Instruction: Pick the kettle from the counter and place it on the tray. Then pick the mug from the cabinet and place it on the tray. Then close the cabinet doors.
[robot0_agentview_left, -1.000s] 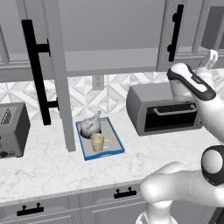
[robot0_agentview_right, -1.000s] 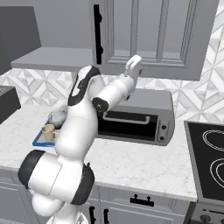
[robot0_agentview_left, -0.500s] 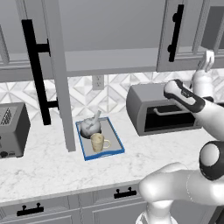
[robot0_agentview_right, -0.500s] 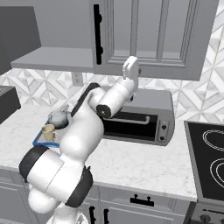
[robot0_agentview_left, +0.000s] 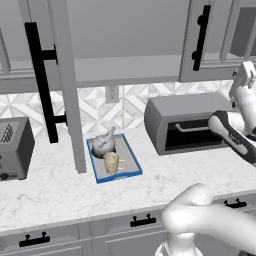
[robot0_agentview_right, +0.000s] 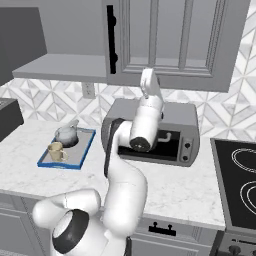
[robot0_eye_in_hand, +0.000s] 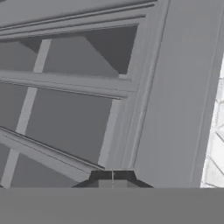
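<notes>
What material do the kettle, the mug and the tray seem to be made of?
The kettle looks like metal: silver-grey with a soft sheen. The mug looks like ceramic: cream-beige, matt and opaque, though plastic is possible. The tray has a flat grey floor and a bright blue rim; the even colour suggests painted metal or plastic, but the rendering leaves this open.

My white marble-look countertop (robot0_agentview_left: 60, 192) carries a blue-rimmed grey tray (robot0_agentview_left: 131, 169), a dark grey toaster (robot0_agentview_left: 15, 147) left of it, and a grey toaster oven (robot0_agentview_left: 187, 122) right.
</notes>
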